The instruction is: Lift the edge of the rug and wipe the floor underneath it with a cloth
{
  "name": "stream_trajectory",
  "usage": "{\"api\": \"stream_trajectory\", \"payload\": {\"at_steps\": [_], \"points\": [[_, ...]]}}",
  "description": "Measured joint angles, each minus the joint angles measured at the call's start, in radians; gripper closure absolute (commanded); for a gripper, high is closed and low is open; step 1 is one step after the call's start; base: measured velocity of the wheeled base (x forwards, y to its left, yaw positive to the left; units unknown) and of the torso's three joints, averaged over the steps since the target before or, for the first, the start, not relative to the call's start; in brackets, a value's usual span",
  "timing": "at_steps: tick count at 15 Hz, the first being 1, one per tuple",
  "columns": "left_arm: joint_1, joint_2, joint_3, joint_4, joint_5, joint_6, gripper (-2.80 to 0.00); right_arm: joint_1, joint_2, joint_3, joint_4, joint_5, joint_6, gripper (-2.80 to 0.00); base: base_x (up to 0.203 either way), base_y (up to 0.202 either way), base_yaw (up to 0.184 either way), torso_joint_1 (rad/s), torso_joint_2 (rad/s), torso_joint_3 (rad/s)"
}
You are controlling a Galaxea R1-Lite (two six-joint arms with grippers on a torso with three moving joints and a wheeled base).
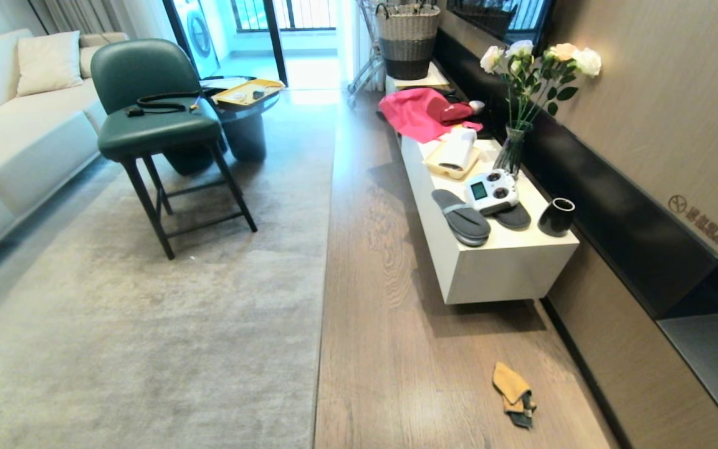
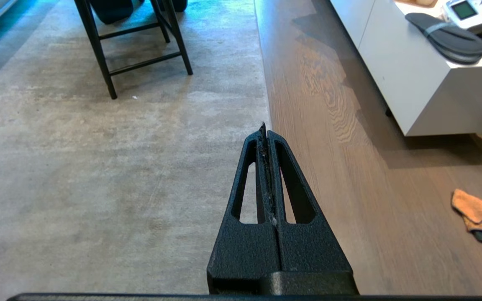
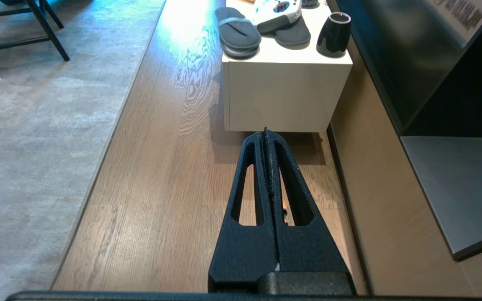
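Observation:
The pale grey rug covers the left of the room, and its straight rug edge [image 1: 325, 280] lies flat along the brown wood-grain floor [image 1: 396, 349]. A small mustard-tan cloth [image 1: 512, 385] with a dark grey patch lies crumpled on the floor near the wall, in front of the white cabinet. Neither arm shows in the head view. My left gripper [image 2: 265, 129] is shut and empty, hanging above the rug edge [image 2: 264, 75], with the cloth [image 2: 473, 213] far off to its side. My right gripper [image 3: 266, 133] is shut and empty above the floor [image 3: 161, 188]; a sliver of the cloth [image 3: 283, 207] shows behind its fingers.
A low white cabinet [image 1: 502, 262] along the right wall carries slippers [image 1: 462, 218], a white controller [image 1: 491, 191], a black cup [image 1: 556, 216], a flower vase [image 1: 512, 149] and pink fabric [image 1: 418, 112]. A green chair [image 1: 153, 125] stands on the rug, with a sofa [image 1: 16, 137] at far left.

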Motion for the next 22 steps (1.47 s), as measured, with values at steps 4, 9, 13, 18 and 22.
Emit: {"api": "stream_trajectory", "payload": {"at_steps": [4, 9, 13, 18, 22], "points": [[0.000, 0.000, 0.000, 0.000, 0.000, 0.000, 0.00, 0.000, 0.000, 0.000, 0.001, 0.000, -0.003, 0.00, 0.000, 0.000, 0.000, 0.120, -0.48, -0.367], [0.000, 0.000, 0.000, 0.000, 0.000, 0.000, 0.00, 0.000, 0.000, 0.000, 0.001, 0.000, -0.002, 0.00, 0.000, 0.000, 0.000, 0.162, -0.52, -0.355], [0.000, 0.000, 0.000, 0.000, 0.000, 0.000, 0.00, 0.000, 0.000, 0.000, 0.001, 0.000, -0.001, 0.00, 0.000, 0.000, 0.000, 0.196, -0.56, -0.363], [0.000, 0.000, 0.000, -0.001, 0.000, 0.000, 0.00, 0.000, 0.000, 0.000, 0.001, 0.000, -0.001, 0.00, 0.000, 0.000, 0.000, 0.230, -0.58, -0.355], [0.000, 0.000, 0.000, 0.000, 0.000, 0.000, 0.00, 0.000, 0.000, 0.000, 0.001, 0.000, -0.001, 0.00, 0.000, 0.000, 0.000, 0.158, -0.39, -0.234]]}}
